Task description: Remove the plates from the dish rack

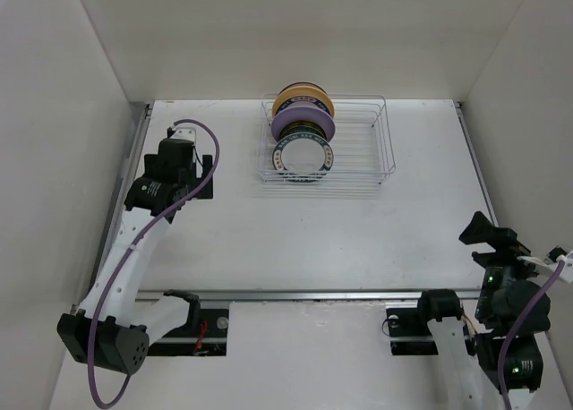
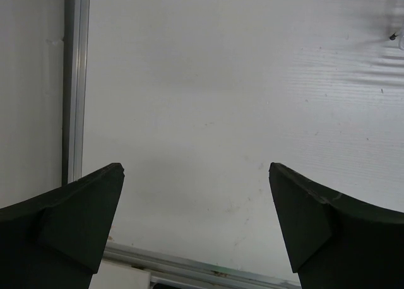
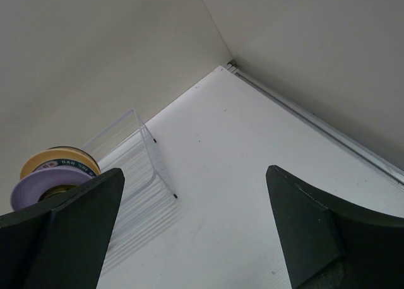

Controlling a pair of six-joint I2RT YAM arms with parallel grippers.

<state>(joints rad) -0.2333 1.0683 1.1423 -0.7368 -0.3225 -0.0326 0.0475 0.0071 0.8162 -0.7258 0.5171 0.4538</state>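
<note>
The plates [image 1: 303,123] stand on edge in the dish rack [image 1: 358,146], packed together at its left end, while the bars to their right are bare. The tan-yellow plate [image 1: 303,92] is at the back, the lavender plate [image 1: 303,121] is in front of it, and the teal-rimmed plate [image 1: 304,156] is nearest me with its white face to the room. A thin patterned rim shows between the yellow and the lavender, too small to read. From where I stand the rack sits at the far side of the white table [image 1: 269,240], just off the back wall and a little right of centre.

The left gripper [image 2: 196,232] hangs over the table's left side, near the metal rail [image 1: 143,150] along that edge and well apart from the rack. Its jaws are spread wide with nothing between them. A purple cable [image 1: 192,128] loops over its arm.

The right gripper [image 3: 196,232] is at the near right corner, lifted and tilted towards the far wall. Its jaws are also wide apart and hold nothing. In its wrist view the rack and plates lie far off to the left.
</note>
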